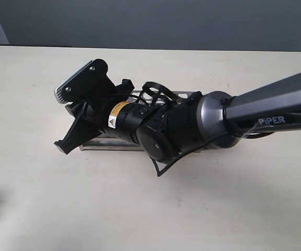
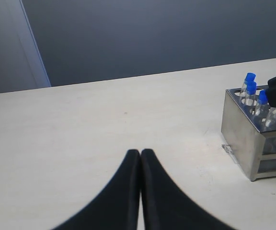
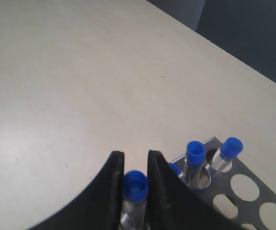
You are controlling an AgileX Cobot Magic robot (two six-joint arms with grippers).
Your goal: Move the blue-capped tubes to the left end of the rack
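The right arm (image 1: 265, 112) lay stretched in from the right, and the right gripper (image 3: 134, 155) pinched a blue-capped tube (image 3: 134, 186) between its fingers. The left gripper (image 2: 140, 153) had its fingers pressed together.

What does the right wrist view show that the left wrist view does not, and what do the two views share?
Only the right wrist view: a clear look at the right hand gripping one blue-capped tube between its fingers, and the rack from above, with its round holes showing.
Only the left wrist view: the left hand, shut and holding nothing over the table, plus the rack's solid end wall and lower tiers.
Both: the steel rack, other blue-capped tubes standing in it, the right hand at the rack, the pale table and a dark wall behind.
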